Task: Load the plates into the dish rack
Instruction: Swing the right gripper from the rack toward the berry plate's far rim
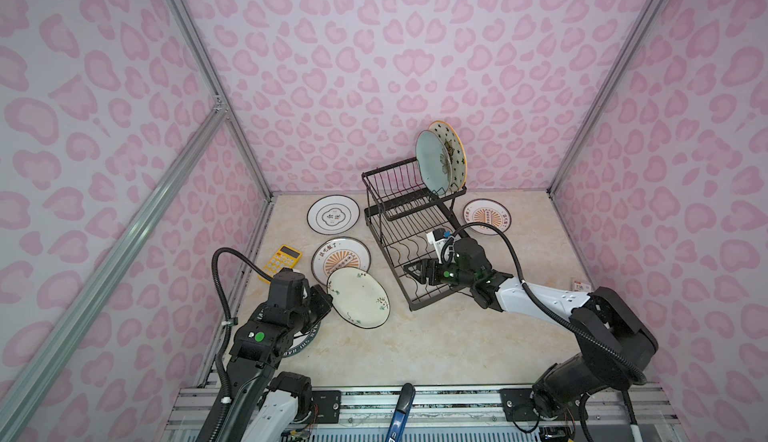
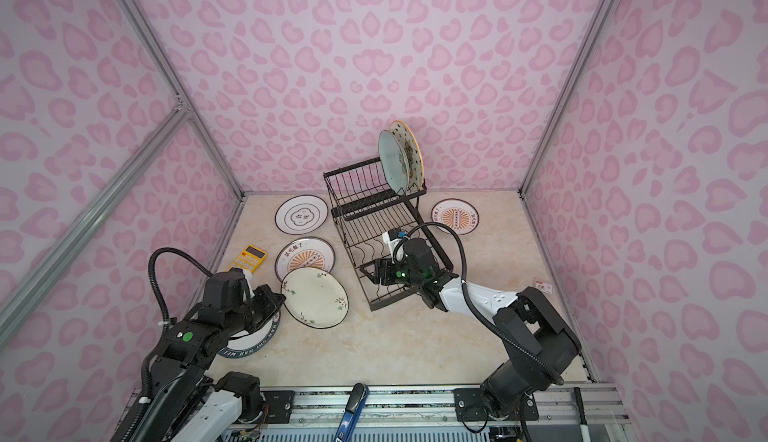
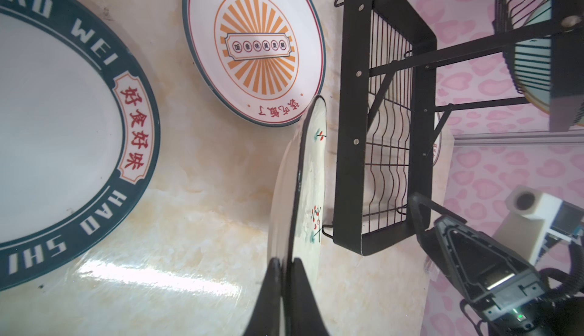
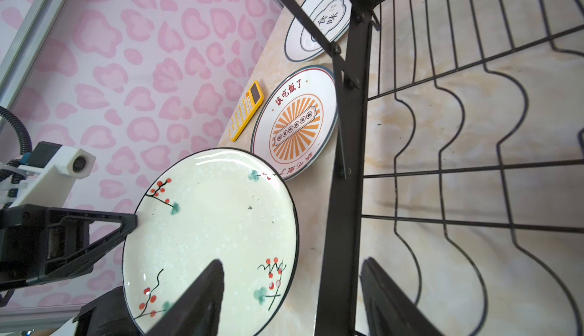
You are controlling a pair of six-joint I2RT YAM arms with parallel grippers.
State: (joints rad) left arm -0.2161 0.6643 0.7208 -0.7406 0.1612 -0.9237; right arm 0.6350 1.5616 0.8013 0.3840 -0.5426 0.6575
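Note:
My left gripper [image 1: 328,295] [image 3: 286,263] is shut on the rim of the cream floral plate [image 1: 358,299] [image 3: 311,176] [image 4: 208,224]. The plate is tilted up off the table, and its far edge overlaps an orange sunburst plate [image 1: 340,255]. My right gripper [image 1: 411,271] [image 4: 292,269] hangs open over the lower tray of the dish rack [image 1: 405,205] [image 2: 370,207], holding nothing. A pale blue plate [image 1: 432,165] and a starred plate [image 1: 454,149] stand in the raised basket. Flat on the table are a white black-ringed plate [image 1: 333,214], another sunburst plate [image 1: 487,216] and a green-rimmed lettered plate [image 3: 63,113].
A yellow calculator [image 1: 282,261] lies by the left wall, beside the sunburst plate. A small red-and-white tag [image 1: 581,284] sits near the right wall. A blue-handled tool [image 1: 401,411] rests on the front rail. Pink patterned walls close in three sides.

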